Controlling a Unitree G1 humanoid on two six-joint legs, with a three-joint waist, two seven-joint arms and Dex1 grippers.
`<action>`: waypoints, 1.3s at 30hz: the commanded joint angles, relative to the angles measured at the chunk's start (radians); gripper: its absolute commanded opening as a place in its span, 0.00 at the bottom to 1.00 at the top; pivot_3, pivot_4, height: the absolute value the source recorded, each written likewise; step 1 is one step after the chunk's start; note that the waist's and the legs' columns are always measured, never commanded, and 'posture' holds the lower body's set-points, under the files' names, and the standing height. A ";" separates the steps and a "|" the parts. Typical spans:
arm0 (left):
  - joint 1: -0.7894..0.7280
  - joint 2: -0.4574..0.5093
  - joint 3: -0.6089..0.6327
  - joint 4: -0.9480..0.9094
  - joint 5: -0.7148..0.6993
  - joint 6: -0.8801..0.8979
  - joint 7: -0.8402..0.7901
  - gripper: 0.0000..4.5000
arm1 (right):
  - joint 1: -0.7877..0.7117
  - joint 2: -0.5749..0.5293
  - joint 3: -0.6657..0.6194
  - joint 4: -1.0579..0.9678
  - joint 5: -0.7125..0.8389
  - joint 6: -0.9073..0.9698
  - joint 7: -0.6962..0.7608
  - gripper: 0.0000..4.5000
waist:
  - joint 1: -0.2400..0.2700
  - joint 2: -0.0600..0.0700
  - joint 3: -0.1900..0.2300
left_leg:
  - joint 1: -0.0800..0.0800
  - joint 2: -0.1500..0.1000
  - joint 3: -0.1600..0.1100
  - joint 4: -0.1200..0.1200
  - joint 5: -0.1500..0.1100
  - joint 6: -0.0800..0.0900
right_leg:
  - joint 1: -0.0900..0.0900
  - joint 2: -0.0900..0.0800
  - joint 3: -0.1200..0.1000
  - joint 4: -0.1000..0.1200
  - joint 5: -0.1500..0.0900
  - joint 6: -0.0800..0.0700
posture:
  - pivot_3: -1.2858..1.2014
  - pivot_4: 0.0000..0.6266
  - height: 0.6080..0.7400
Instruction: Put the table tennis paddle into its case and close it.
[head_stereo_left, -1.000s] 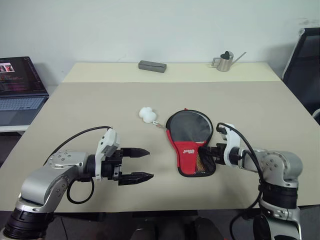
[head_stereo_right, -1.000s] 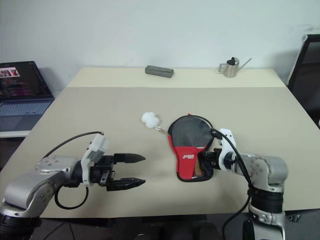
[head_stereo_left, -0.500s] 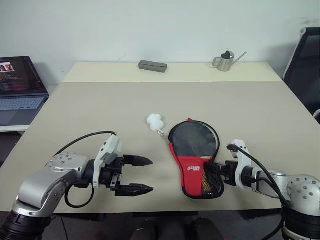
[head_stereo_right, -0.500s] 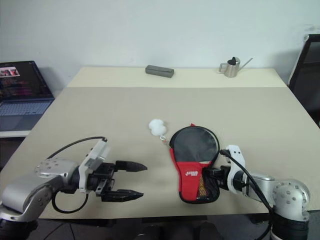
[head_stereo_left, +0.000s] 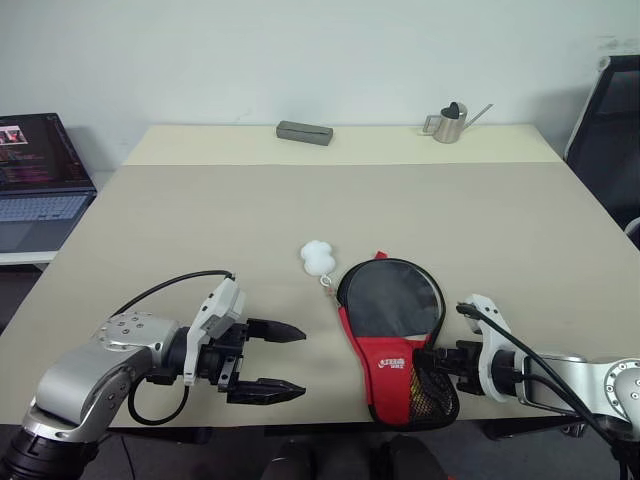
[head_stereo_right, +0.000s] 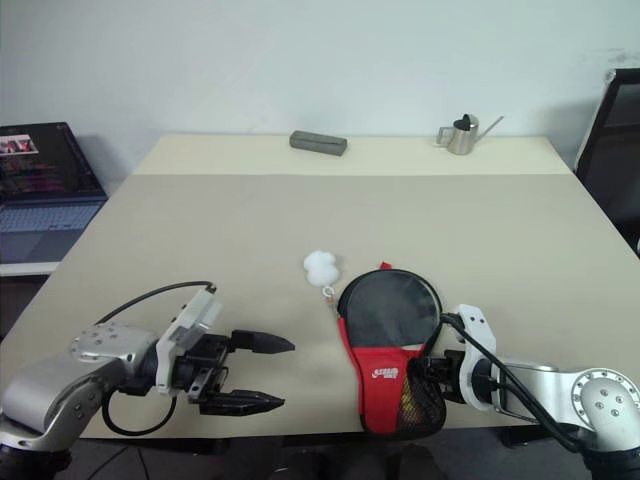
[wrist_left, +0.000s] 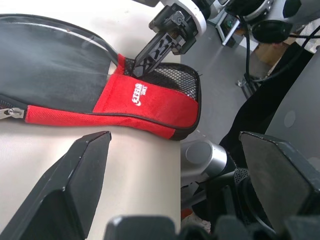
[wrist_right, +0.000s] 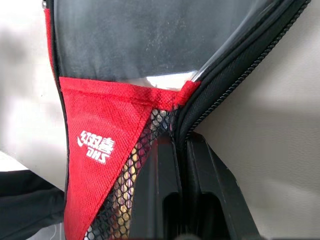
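The soft black-and-red paddle-shaped case (head_stereo_left: 400, 340) has been dragged toward the table's 6 o'clock edge, its handle end now overhanging. It is pinched at its zipper edge by the clenched right gripper (head_stereo_left: 437, 358). The released left gripper (head_stereo_left: 278, 361) is held at its 9 o'clock. The paddle cannot be told apart; zipping seems next.
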 joint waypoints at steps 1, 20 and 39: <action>0.008 0.012 0.016 -0.015 -0.005 -0.019 -0.008 1.00 | -0.006 -0.005 0.067 -0.016 0.036 -0.049 0.001 0.01 | -0.001 0.000 0.000 | 0.000 0.001 0.000 0.000 0.000 0.000 | 0.000 0.000 0.000 0.000 0.000 0.000 | 0.52 0.24 1.00; 0.004 0.012 0.016 -0.035 -0.016 -0.004 0.033 1.00 | -0.047 -0.015 0.138 -0.022 0.024 -0.145 0.032 0.30 | -0.003 0.000 0.000 | 0.005 0.019 0.005 0.000 0.000 0.000 | 0.000 0.019 0.003 0.000 0.001 -0.009 | 0.52 0.24 1.00; -0.025 0.002 0.000 -0.042 -0.025 0.015 0.057 1.00 | 0.137 -0.135 -0.083 -0.126 -0.376 -0.154 0.648 0.93 | 0.002 0.000 0.000 | 0.004 0.019 0.005 0.000 0.000 0.000 | 0.000 0.020 0.003 -0.001 0.001 -0.009 | 0.52 0.24 1.00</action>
